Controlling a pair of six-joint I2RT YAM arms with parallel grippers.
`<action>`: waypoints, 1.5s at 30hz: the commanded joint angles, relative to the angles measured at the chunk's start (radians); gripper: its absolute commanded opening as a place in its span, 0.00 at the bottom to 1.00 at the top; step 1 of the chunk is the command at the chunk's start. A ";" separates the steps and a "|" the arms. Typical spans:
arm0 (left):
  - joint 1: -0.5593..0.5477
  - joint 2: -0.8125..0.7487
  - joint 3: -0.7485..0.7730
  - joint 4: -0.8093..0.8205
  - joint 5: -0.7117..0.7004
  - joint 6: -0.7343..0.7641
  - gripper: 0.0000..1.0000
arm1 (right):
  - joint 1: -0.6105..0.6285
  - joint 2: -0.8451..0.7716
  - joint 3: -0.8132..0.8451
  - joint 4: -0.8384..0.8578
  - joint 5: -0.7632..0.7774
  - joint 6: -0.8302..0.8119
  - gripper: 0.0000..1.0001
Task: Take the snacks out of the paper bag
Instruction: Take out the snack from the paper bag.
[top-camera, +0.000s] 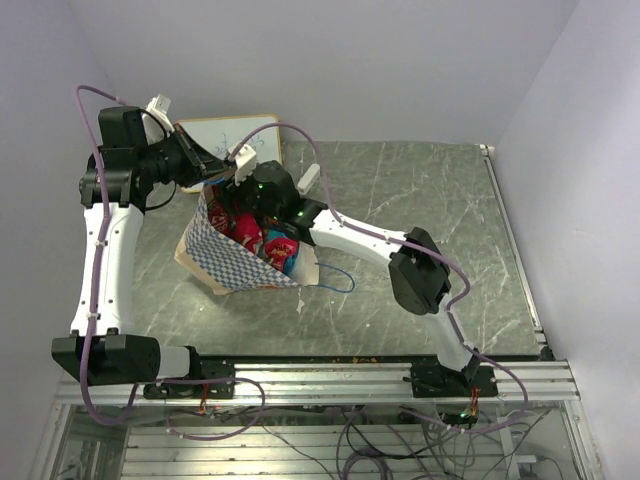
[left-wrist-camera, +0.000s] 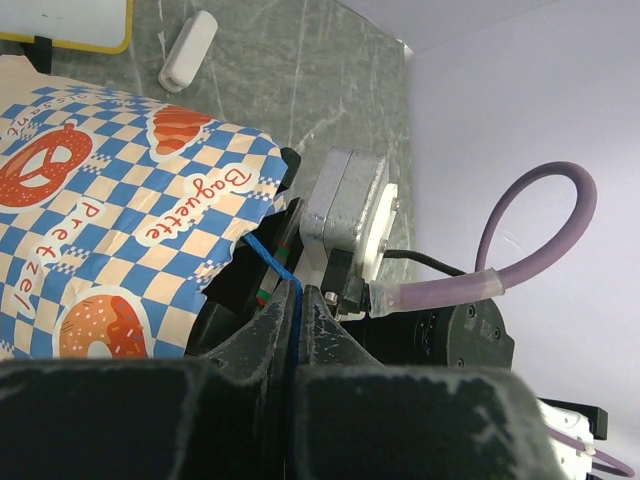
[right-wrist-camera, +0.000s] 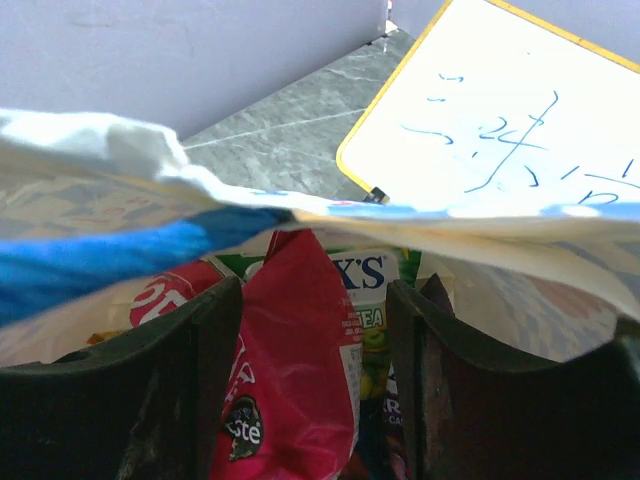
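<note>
The paper bag (top-camera: 232, 258) stands tilted on the table, its checked side (left-wrist-camera: 100, 230) facing the front left and its mouth open upward. My left gripper (left-wrist-camera: 295, 300) is shut on the bag's thin blue cord handle (left-wrist-camera: 278, 262) at the upper rim (top-camera: 222, 170). My right gripper (right-wrist-camera: 315, 300) is open at the bag's mouth (top-camera: 258, 195). Its fingers straddle the large pink-red packet (right-wrist-camera: 300, 350) without closing on it. A green-yellow packet (right-wrist-camera: 378, 290) lies behind it. Red and blue snacks (top-camera: 278, 248) show inside the bag. The cream bag rim (right-wrist-camera: 150, 165) hangs over the jaws.
A white framed writing board (top-camera: 240, 135) lies at the back, just behind the bag, and also shows in the right wrist view (right-wrist-camera: 500, 120). A small white oblong block (top-camera: 308, 178) lies next to it. The bag's second blue handle (top-camera: 340, 278) trails on the table to the right.
</note>
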 joint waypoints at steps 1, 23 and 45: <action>-0.010 -0.026 0.039 0.039 0.130 -0.021 0.07 | 0.012 0.059 0.027 -0.020 0.013 -0.003 0.60; 0.045 -0.015 0.085 -0.030 0.047 -0.012 0.07 | 0.018 0.021 -0.064 -0.069 0.014 -0.001 0.61; 0.061 -0.041 0.020 0.012 0.023 -0.059 0.07 | 0.015 -0.109 -0.048 -0.068 0.028 0.008 0.00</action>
